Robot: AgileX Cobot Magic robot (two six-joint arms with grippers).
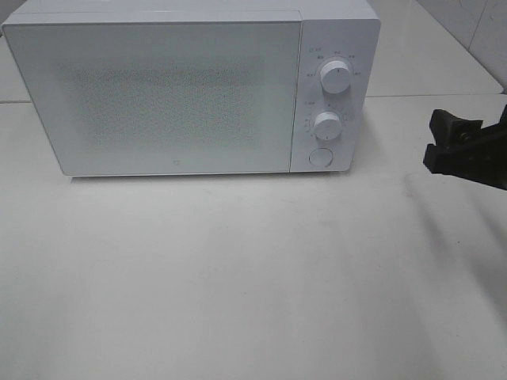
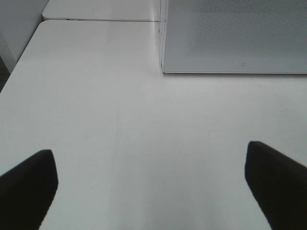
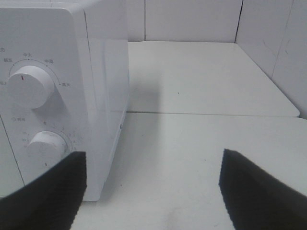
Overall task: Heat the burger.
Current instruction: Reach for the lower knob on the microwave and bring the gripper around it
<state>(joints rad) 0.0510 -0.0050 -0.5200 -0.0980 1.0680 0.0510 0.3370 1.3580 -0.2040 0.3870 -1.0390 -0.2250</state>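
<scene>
The burger is not showing in any view. The microwave [image 1: 174, 87] is standing at the far left of the desk [image 1: 238, 277] with its door [image 1: 158, 95] shut, and I cannot tell whether the burger is lying inside. The left hand [image 2: 149, 153] is hanging wide over bare desk, holding nothing. The right hand [image 1: 434, 142] is hovering wide and empty, right of the dials [image 1: 336, 80]. A burger is probably going to handle light, soft and loosely stacked, so gripping gently across its sides, low down, seems wise.

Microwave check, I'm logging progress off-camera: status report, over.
Left gripper open, empty. Right gripper open, empty, right of the microwave. No burger in view. Microwave door shut, inside hidden.
</scene>
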